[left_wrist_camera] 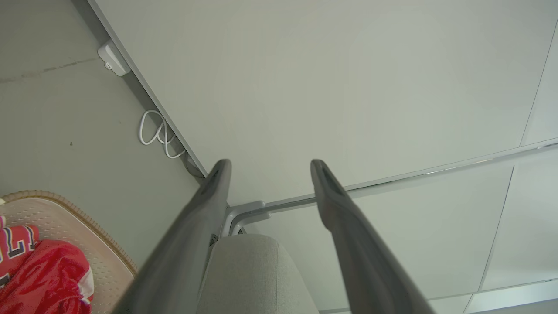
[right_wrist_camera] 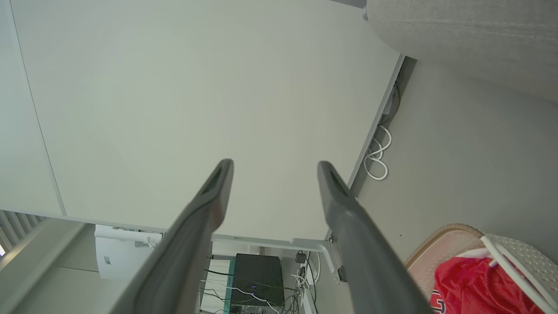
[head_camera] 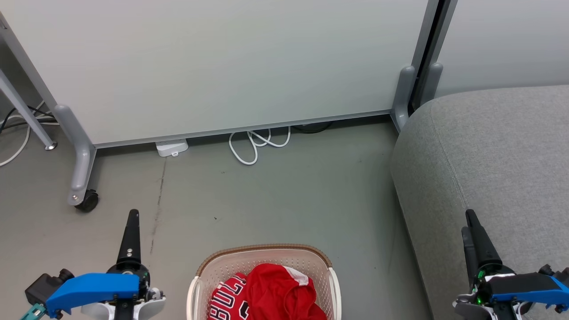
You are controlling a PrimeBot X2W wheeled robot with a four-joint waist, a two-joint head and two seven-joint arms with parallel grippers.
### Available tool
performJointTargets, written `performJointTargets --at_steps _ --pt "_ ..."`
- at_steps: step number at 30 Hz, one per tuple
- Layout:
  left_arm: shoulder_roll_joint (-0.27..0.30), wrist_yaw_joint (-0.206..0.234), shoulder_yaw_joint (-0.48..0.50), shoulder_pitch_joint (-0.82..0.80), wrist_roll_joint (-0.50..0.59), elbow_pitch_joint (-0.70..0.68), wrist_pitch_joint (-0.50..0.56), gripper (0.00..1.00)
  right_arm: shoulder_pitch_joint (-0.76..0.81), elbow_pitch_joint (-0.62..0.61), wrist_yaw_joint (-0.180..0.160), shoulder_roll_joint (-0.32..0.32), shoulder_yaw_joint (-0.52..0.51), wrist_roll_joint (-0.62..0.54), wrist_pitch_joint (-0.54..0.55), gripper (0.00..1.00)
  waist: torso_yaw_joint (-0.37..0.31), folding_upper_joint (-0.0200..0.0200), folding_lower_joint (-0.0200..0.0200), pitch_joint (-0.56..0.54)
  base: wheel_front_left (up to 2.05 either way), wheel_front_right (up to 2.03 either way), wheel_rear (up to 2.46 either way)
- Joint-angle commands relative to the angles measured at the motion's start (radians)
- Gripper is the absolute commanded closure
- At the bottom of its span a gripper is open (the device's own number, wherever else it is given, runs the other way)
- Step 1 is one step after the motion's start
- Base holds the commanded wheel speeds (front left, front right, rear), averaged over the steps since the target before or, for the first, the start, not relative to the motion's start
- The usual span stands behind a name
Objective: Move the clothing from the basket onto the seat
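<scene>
The cream basket [head_camera: 209, 266] with its brown rim stands on the floor at the bottom centre of the head view. Inside lie the red jersey [head_camera: 226, 300] with "BULLS" lettering and the red shorts [head_camera: 280, 284] with white trim, bunched together. The grey seat [head_camera: 498, 169] fills the right side. My left gripper [head_camera: 133, 215] hovers left of the basket, and its wrist view shows it open [left_wrist_camera: 268, 165] and empty. My right gripper [head_camera: 469, 222] hangs over the seat's front edge, right of the basket, open [right_wrist_camera: 274, 168] and empty.
A white partition panel [head_camera: 222, 66] on grey legs with a caster [head_camera: 87, 201] closes off the back. A looped white cable [head_camera: 258, 142] and a white adapter [head_camera: 171, 147] lie at its foot. Bare grey floor [head_camera: 289, 200] spreads between panel, basket and seat.
</scene>
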Motion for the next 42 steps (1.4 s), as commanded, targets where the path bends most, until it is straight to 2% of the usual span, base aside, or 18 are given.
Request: performJointTargets --at_steps 1,20,42 --pt "0.008 0.009 -0.011 -0.03 0.045 -0.027 -0.011 0.0 -0.028 -0.024 0.002 -0.005 0.006 -0.038 -0.011 0.0 0.001 -0.0001 0.0 0.001 0.0 0.0 0.0" --pt "0.01 0.09 -0.107 -0.049 0.46 -0.051 -0.084 0.0 -0.04 -0.061 0.002 -0.006 0.066 -0.439 -0.084 0.0 0.008 -0.0001 0.0 0.015 0.0 0.0 0.0" --pt "0.027 0.152 -0.197 -0.08 0.752 -0.044 -0.15 0.0 -0.057 -0.07 0.003 -0.008 0.099 -0.751 -0.15 0.0 0.016 -0.0001 0.0 0.036 0.0 0.0 0.0"
